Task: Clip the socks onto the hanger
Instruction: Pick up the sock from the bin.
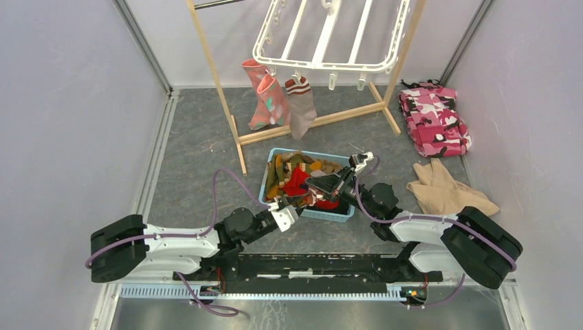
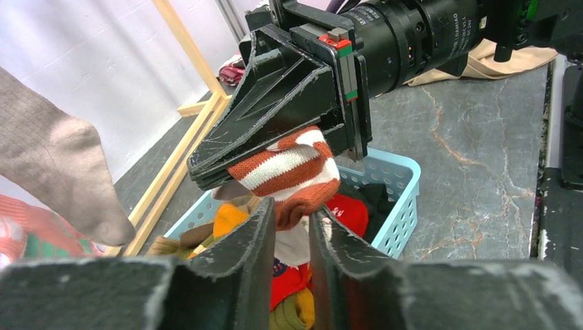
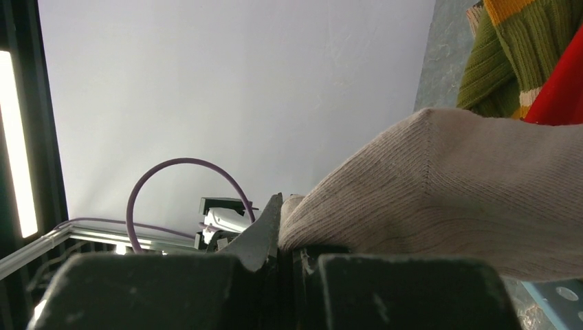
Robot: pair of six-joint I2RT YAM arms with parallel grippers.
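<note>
Over the basket (image 1: pixel 330 217)'s near edge a handover is judged in hand. The left gripper (image 1: pixel 280 205) has fingers (image 2: pixel 234 265) set either side of the striped sock (image 2: pixel 289 168)'s cuff, grip not confirmable. The right gripper (image 1: pixel 313 187) is clamped on it. Next: left grip confirmed, sock lifted to the hanger (image 1: pixel 323 66) beyond the basket. Barrel (image 2: pixel 412 34) lettering is seemingly DAMIAO.

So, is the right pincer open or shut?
Shut. The right pincer is closed on the beige sock; the left wrist view shows its striped cuff clamped in it.
</note>
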